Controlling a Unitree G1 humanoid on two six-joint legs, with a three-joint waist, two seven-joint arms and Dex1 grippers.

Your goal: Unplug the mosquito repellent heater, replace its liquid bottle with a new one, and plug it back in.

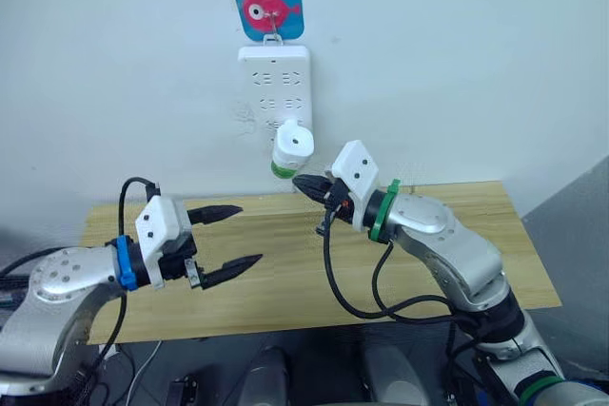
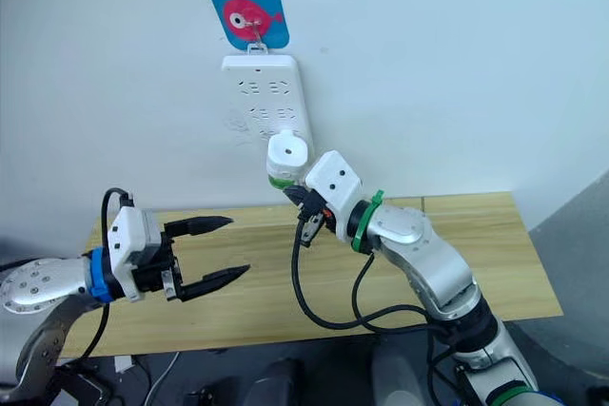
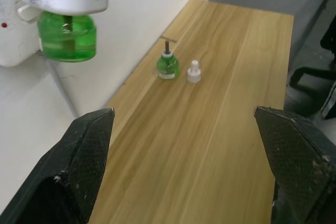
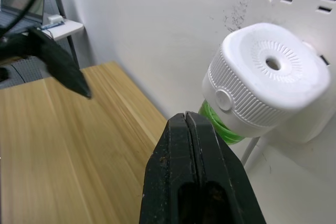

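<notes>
Left wrist view, left gripper (image 1: 231,235): nearest, hovering over the wooden table (image 1: 285,273), black fingers spread wide and empty
Spare bottle (image 3: 168,65): small green one standing upright far along the table near the wall, wick exposed, a white cap (image 3: 193,71) just beside it
Right gripper (image 1: 306,183): fingers pressed together with nothing between them, tips just beside the heater's green base
Mosquito repellent heater (image 1: 294,144): plugged into the lower part of the white power strip (image 1: 274,92) on the wall, above the table's far edge
Look: rounded white ribbed cap, round vent hole on top, small button on its side, green liquid bottle (image 3: 67,35) hanging beneath
Handling: probably light, hard, smooth plastic; the prongs will likely resist, and the bottle could leak if tipped
Grip: best across the white body's sides, pulling straight away from the wall
</notes>
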